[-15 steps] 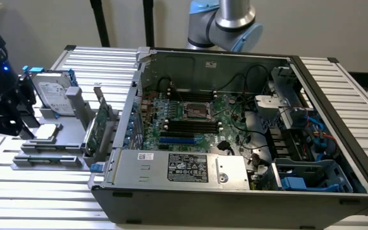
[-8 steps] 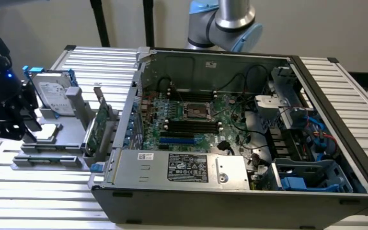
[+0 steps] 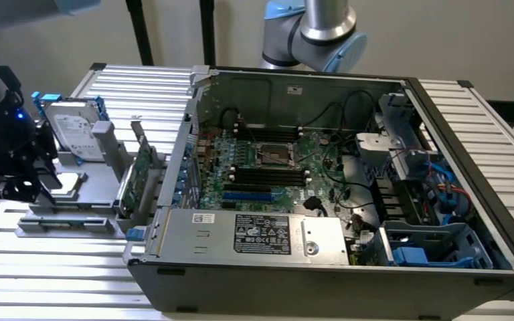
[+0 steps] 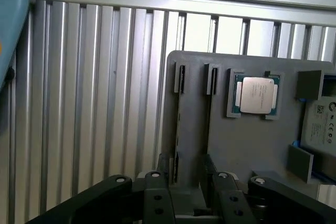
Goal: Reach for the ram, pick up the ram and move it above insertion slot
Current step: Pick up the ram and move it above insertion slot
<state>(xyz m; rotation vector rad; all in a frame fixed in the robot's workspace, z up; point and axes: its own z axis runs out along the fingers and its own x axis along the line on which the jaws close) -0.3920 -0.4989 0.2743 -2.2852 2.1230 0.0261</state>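
Observation:
The ram shows edge-on as a thin dark strip standing in the grey holder, held between end brackets. My gripper hovers over one end of it, open; the black fingers straddle the strip without touching it. In the exterior view the gripper hangs at the left, above the grey holder beside the computer case. The insertion slot is one of several parallel black sockets on the motherboard inside the open case, well to the exterior view's right of the gripper.
A processor chip and a silver hard drive sit in the same holder. A green expansion card stands between the holder and the case wall. A power supply and cables crowd the case. The ribbed metal table surrounds everything.

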